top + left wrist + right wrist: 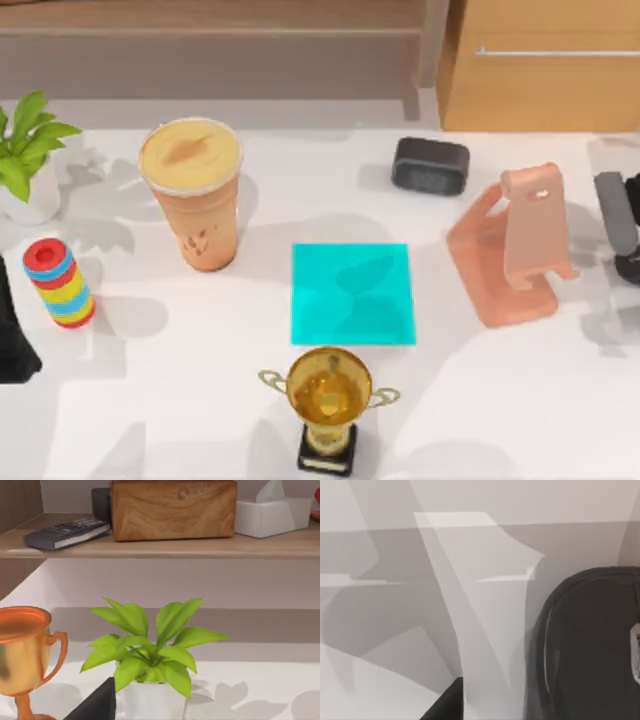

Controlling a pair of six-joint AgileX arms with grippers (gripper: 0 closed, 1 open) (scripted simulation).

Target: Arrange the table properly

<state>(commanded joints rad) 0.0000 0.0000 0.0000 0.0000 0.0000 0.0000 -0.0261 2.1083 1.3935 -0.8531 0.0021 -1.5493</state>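
Nearest the overhead camera stands a gold trophy (328, 400) on a black base, at the front edge of the table (180, 400), just in front of a cyan mat (352, 293). Behind and left of the mat, a tall cup (195, 190) of orange drink stands upright. Farther left, a stack of coloured rings (59, 283) stands near the table's left edge, and a potted plant (27, 150) with green leaves occupies the back left corner. Behind and right of the mat lies a small dark speaker (430, 165); to its right, a pink phone stand (515, 245) faces the front. A wooden cabinet (545, 65) with a metal handle rises beyond the table's back right. The white table spans nearly the whole top view and carries all these objects well apart from one another.

The left arm (12, 335) sits at the table's left edge, beside the rings; its finger spread cannot be told. The right arm (620, 225) sits at the right edge, beside the phone stand; its finger spread likewise cannot be told.

The left wrist view shows the plant (150, 650) close by, another, orange trophy (22, 650) beside it, and a shelf (160, 545) behind bearing a remote (67, 532), a wooden box (172, 507) and a tissue box (272, 512).
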